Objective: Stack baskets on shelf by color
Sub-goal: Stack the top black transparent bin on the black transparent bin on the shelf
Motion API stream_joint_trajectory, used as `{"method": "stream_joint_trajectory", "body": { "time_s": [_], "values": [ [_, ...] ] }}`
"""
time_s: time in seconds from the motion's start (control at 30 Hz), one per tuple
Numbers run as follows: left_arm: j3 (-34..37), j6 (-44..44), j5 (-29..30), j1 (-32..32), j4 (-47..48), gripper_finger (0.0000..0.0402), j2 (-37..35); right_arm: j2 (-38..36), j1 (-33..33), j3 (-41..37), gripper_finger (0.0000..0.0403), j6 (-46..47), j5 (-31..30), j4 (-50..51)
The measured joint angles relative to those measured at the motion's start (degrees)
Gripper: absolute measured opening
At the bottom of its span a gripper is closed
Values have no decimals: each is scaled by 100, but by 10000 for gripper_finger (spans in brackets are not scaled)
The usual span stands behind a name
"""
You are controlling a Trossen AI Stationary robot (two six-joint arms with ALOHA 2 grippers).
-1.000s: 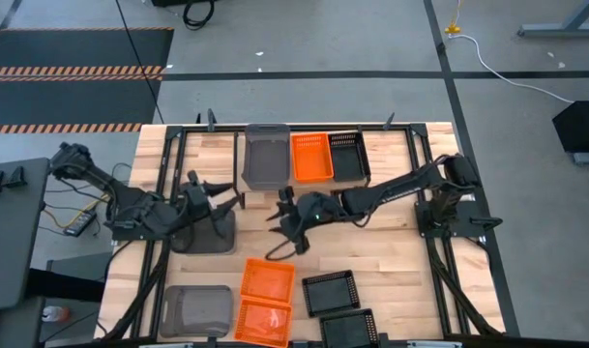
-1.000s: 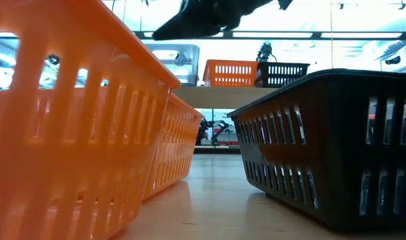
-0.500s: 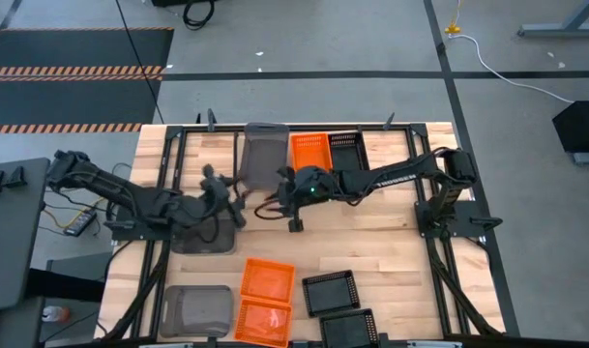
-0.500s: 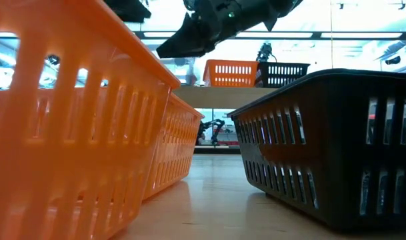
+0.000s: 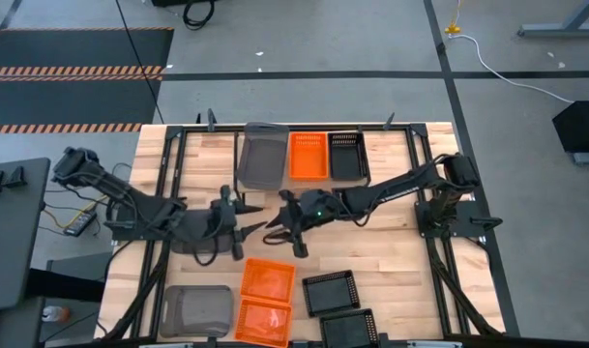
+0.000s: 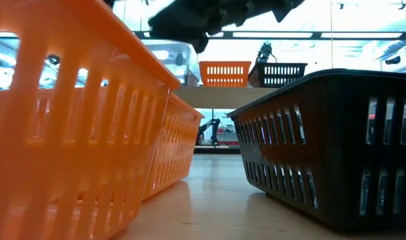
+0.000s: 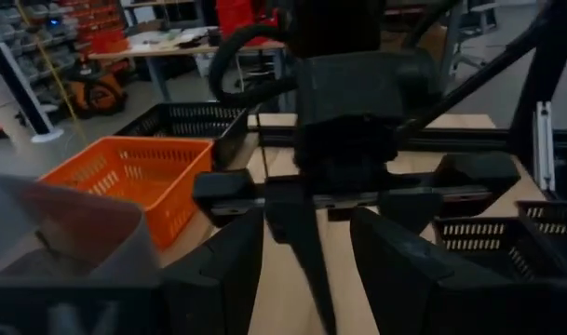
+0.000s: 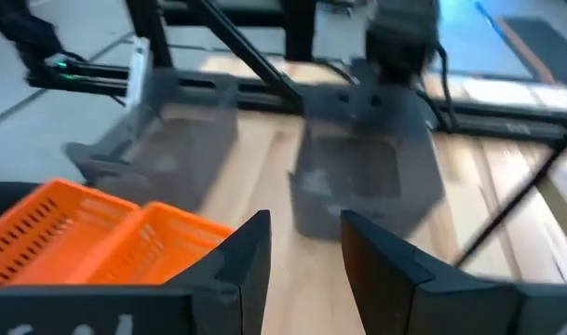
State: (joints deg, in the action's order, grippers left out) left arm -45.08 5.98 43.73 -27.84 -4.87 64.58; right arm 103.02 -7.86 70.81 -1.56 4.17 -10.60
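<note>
Two orange baskets (image 5: 266, 297) show no readable writing or labels.

The desk (image 5: 391, 246) is pale wood with a visible plank grain and a soft satin sheen, crossed by thin matt black metal rails. The orange baskets (image 6: 69, 127) are glossy slotted plastic, slightly translucent where light passes the ribs. The black baskets (image 6: 336, 147) are smooth dark plastic with mesh-like slotted walls and a dull shine. The grey baskets (image 5: 195, 309) look like smoky, translucent plastic. The shelf (image 6: 216, 97) has a pale wooden board. The left tool (image 7: 306, 247) and right tool (image 8: 302, 256) have matt black fingers.
</note>
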Motion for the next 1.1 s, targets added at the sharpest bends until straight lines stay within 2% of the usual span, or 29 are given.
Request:
{"method": "stream_joint_trajectory", "body": {
  "time_s": [0.13,0.27,0.5,0.6,0.73,0.83,1.1],
  "values": [
    [-197,295,635,-368,527,171,-2,-2,-177,293,137,-10,-16,-47],
    [-502,1050,688,-571,1803,171,-2,-2,-413,562,137,-339,-6,54],
    [-1566,4549,-354,-612,5641,172,253,-2,-717,990,137,-1207,-117,665],
    [-1655,6042,-882,-566,6540,172,342,-13,-724,1063,137,-1233,-466,689],
    [-1435,7005,-1415,-357,6643,172,493,-122,-717,1183,137,-1119,-1083,784],
    [-1342,7265,-1625,-106,6548,172,662,-314,-721,1245,137,-930,-1403,1004],
    [-1338,7462,-2481,569,6336,172,1233,-1044,-792,1249,136,3,-1488,2226]
  ]
}}
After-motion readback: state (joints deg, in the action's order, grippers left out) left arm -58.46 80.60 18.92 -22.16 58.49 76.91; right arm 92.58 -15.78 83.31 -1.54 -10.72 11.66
